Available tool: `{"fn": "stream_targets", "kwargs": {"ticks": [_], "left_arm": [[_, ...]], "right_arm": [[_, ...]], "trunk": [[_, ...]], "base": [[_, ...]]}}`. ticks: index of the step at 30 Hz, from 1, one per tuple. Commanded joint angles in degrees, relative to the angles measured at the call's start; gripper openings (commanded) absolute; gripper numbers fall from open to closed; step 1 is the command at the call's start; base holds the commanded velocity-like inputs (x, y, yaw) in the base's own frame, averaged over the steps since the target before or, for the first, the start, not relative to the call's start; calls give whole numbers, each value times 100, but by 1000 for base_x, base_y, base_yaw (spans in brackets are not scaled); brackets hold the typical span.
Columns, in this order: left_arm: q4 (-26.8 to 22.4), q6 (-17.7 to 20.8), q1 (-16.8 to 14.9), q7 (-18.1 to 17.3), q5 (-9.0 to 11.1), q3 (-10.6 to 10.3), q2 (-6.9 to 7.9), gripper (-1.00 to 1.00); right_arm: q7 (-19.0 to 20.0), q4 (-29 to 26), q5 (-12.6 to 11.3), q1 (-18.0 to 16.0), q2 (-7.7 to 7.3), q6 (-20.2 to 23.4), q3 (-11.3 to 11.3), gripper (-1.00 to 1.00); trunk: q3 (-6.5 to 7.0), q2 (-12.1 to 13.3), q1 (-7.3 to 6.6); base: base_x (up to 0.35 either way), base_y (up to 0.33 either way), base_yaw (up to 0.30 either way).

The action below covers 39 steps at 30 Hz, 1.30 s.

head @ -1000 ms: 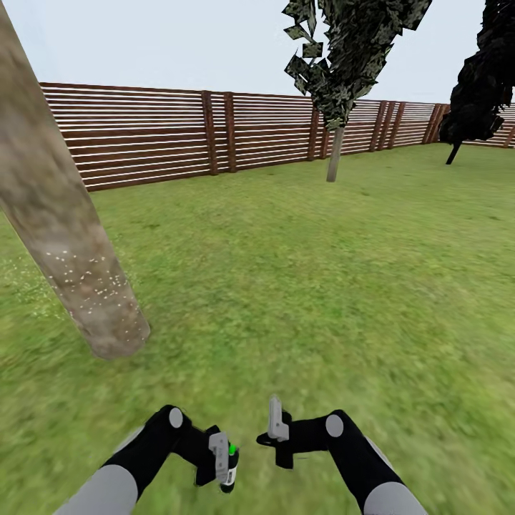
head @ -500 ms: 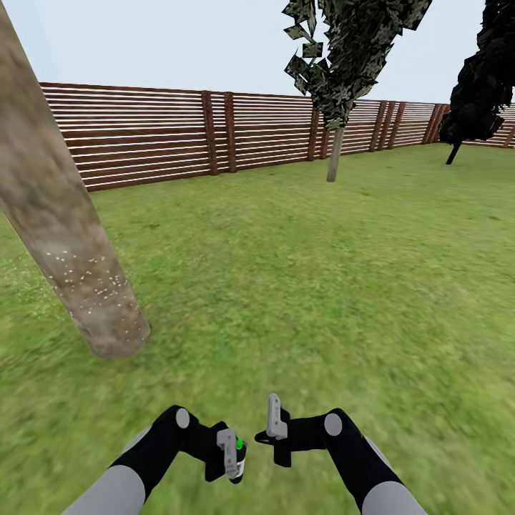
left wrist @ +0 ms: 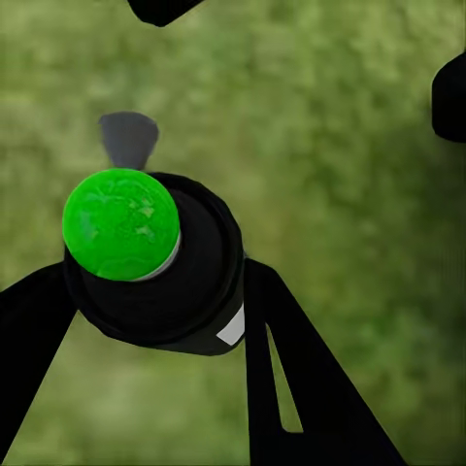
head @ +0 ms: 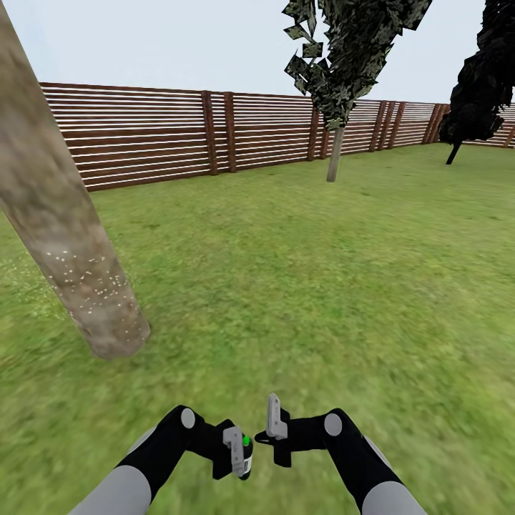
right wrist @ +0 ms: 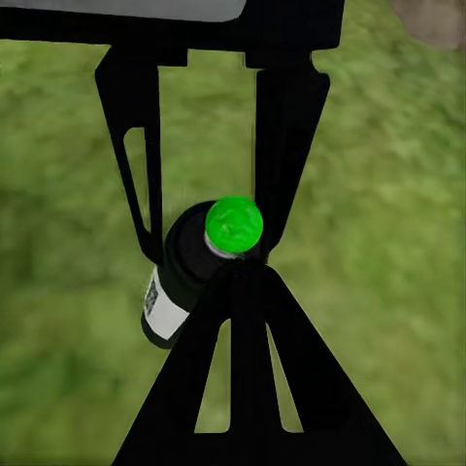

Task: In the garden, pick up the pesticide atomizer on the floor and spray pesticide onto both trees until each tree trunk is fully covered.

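Note:
A thick mottled grey-beige tree trunk (head: 50, 200) leans up at the left of the head view, ahead and to the left of my arms. Whitish pesticide (head: 89, 279) specks dot its lower part, and a few lie on the grass floor (head: 286, 286) beside it. My left gripper (head: 239, 452) is shut on the pesticide atomizer (head: 245, 458), a black bottle with a green cap (left wrist: 121, 223) and a white label. My right gripper (head: 274, 418) stands shut and empty just beside it. The right wrist view has the atomizer (right wrist: 189, 272) held right in front of the right gripper's fingertips (right wrist: 243, 277).
A brown slatted fence (head: 179, 132) runs across the back. A small tree with a thin pale stem (head: 334, 154) stands before it, and a black tree (head: 479, 86) at the far right. Open grass stretches ahead and to the right.
My left gripper has carried the atomizer to the right, closer to the right gripper. The right arm, the trunk and the view have stayed put.

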Motion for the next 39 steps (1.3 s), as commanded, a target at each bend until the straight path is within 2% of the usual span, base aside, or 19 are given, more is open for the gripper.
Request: {"fn": "stream_targets", "kwargs": {"ticks": [1, 21, 26, 33, 35, 37, 38, 39], "left_arm": [[3, -7, 0, 1, 3, 2, -3, -100], [25, -48, 8, -42, 37, 11, -66, -100], [41, -62, 8, -58, 87, 6, -140, -100], [42, -57, 8, -59, 107, 3, -152, -100], [83, -58, 8, -55, 107, 3, -134, -100], [110, -57, 18, -44, 37, -21, -55, -100], [112, -50, 38, -42, 11, -30, 155, -100], [112, -51, 48, -42, 7, -31, 284, -100]], "right_arm": [[0, 0, 0, 0, 0, 0, 0, -100], [0, 24, 25, 0, -9, -1, -4, -100], [0, 36, 26, 0, -17, -1, -9, -100], [0, 36, 26, 0, -18, -1, -10, -100], [0, 36, 26, 0, -18, -1, -10, -100], [0, 43, 26, 0, -18, -3, -5, -100], [0, 47, 23, 1, -18, -8, 5, -100], [0, 50, 24, 0, -19, -9, 7, -100]], "trunk": [[0, 0, 0], [0, 0, 0], [0, 0, 0], [0, 0, 0], [0, 0, 0], [0, 0, 0], [0, 0, 0], [0, 0, 0]], "base": [[0, 0, 0], [0, 0, 0], [0, 0, 0], [0, 0, 0], [0, 0, 0], [0, 0, 0], [0, 0, 0], [0, 0, 0]]}}
